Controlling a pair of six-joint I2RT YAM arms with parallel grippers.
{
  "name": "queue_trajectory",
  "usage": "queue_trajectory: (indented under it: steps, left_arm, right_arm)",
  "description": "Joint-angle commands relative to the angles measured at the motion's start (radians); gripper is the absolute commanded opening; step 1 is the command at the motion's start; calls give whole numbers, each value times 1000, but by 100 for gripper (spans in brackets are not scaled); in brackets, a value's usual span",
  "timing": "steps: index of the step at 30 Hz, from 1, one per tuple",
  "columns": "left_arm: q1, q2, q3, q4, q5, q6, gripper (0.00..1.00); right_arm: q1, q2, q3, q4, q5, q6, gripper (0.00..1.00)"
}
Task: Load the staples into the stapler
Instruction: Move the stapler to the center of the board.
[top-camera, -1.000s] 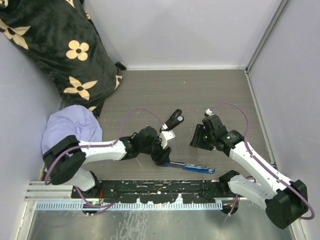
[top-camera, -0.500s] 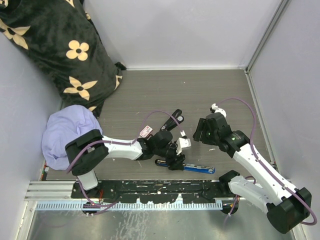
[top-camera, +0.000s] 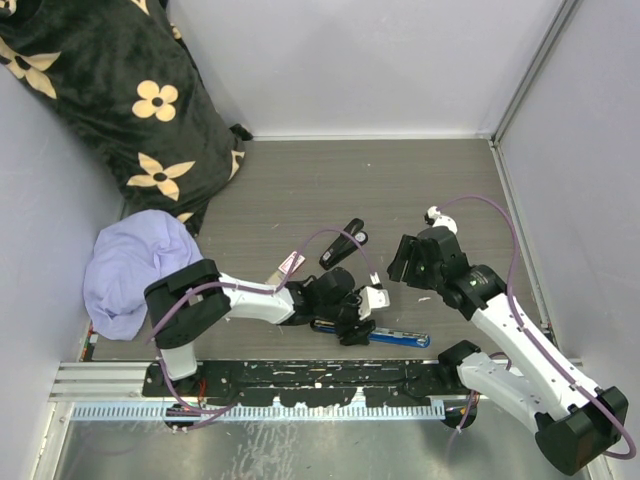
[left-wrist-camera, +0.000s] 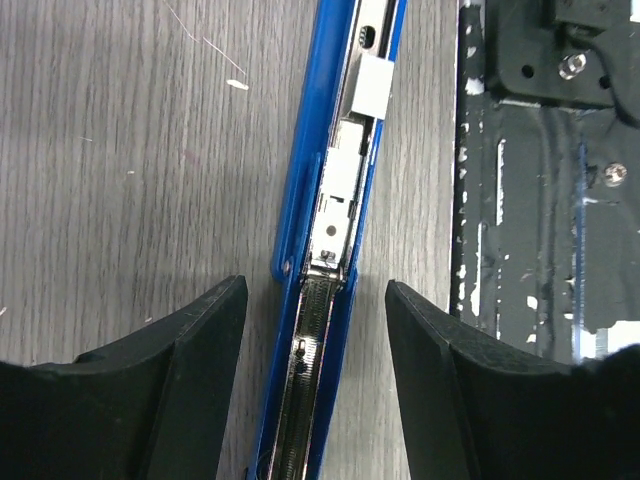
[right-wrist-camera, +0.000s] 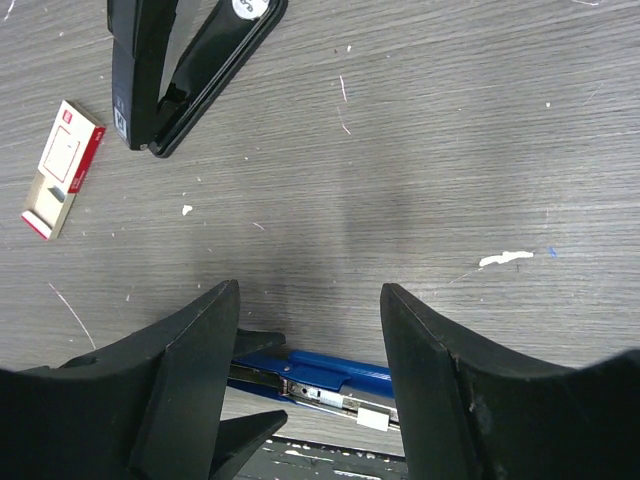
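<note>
A blue stapler (top-camera: 385, 336) lies opened out flat near the table's front edge, its metal staple channel (left-wrist-camera: 335, 200) facing up. My left gripper (left-wrist-camera: 315, 290) is open and straddles the channel's near end, with a gap on each side. The staples (top-camera: 291, 264) are a small white box with a red label (right-wrist-camera: 62, 167), lying flat on the table to the left of a black stapler (top-camera: 342, 243), which is propped open (right-wrist-camera: 190, 60). My right gripper (right-wrist-camera: 308, 295) hangs open and empty above bare table, just behind the blue stapler (right-wrist-camera: 335, 370).
A lilac cloth (top-camera: 140, 268) and a black flowered cushion (top-camera: 110, 90) fill the left and back-left. Grey walls close in the table on three sides. A black mounting rail (top-camera: 300, 378) runs along the front edge, right beside the blue stapler.
My left gripper has swung right and forward from beside the black stapler onto the blue stapler, uncovering the staples box. The right gripper has opened wider and shifted slightly right.
</note>
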Motion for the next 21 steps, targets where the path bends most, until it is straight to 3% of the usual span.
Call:
queue_trajectory:
  steps: [1, 4, 9, 15, 21]
  left_arm:
    - [-28, 10, 38, 0, -90, 75, 59]
    - [-43, 6, 36, -12, -118, 91, 53]
    - [-60, -22, -2, 4, -204, 112, 34]
    - [-60, -83, -62, 12, -283, 102, 25]
    - [-60, -167, -142, -24, -466, 46, 19]
  right_arm:
    - [-5, -23, 9, 43, -2, -1, 64]
    - [-5, -30, 4, 43, -2, 0, 64]
    - [-6, -34, 0, 46, 0, 3, 64]
    - [-6, -22, -2, 45, -2, 1, 64]
    - [-6, 24, 2, 42, -21, -25, 64]
